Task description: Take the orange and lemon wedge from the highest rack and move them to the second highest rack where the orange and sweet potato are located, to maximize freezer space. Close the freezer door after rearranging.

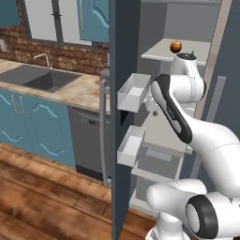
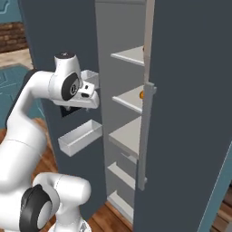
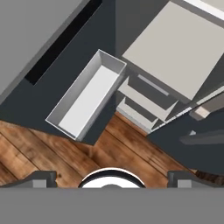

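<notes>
The freezer door (image 1: pixel 124 51) (image 2: pixel 47 31) stands wide open. One orange (image 1: pixel 176 46) rests on the highest rack (image 1: pixel 161 52) (image 2: pixel 129 55). On the second highest rack (image 2: pixel 128 99), a sliver of another orange (image 2: pixel 142 94) peeks past the dark panel's edge. I cannot make out the lemon wedge or the sweet potato. My gripper (image 2: pixel 89 103) (image 3: pixel 112 177) is open and empty. It hangs outside the freezer beside the door's inner face, pointing down at the floor, below the level of the highest rack.
Two white bins (image 1: pixel 133 91) (image 1: pixel 131 146) jut from the door's inner face, and the lower bin (image 3: pixel 85 98) lies right under my hand. A closed dark door with a bar handle (image 2: pixel 146 136) flanks the freezer on the right. A sink counter (image 1: pixel 56 82) runs to the left.
</notes>
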